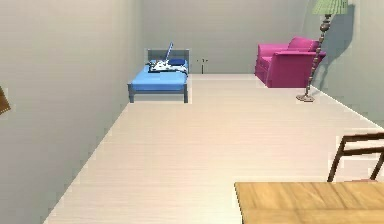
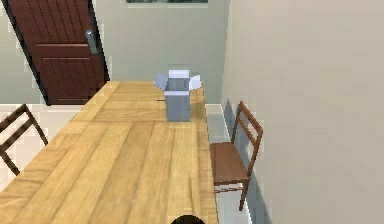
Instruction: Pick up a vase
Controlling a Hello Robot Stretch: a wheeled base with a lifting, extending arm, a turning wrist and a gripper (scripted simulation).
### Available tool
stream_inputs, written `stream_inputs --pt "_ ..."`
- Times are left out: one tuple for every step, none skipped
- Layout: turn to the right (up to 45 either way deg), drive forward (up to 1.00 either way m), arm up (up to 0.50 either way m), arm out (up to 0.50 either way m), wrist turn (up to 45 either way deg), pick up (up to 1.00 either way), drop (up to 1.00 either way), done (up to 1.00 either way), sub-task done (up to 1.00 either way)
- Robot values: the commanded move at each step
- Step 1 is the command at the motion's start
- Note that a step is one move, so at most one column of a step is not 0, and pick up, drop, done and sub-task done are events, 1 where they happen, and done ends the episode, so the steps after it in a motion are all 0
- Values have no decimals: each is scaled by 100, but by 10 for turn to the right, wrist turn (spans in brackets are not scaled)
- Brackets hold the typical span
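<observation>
Table (image 2: 120,160) of long wood planks, boxy carton (image 2: 178,97)

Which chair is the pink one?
The pink cushioned armchair beside the tall floor lamp; the brown wooden chairs at the light wooden table are bare wood.

Blue bed (image 1: 159,80) by far wall, pink armchair (image 1: 287,61), floor lamp (image 1: 318,50), wooden table (image 1: 310,202) corner near.
</observation>
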Motion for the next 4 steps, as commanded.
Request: stream_inputs --pt "0 0 24 0 0 0 0 0 0" --pt "0 0 0 4 0 0 0 0 0" --pt "0 0 0 0 450 0 0 0 0" --pt "0 0 0 0 450 0 0 0 0"
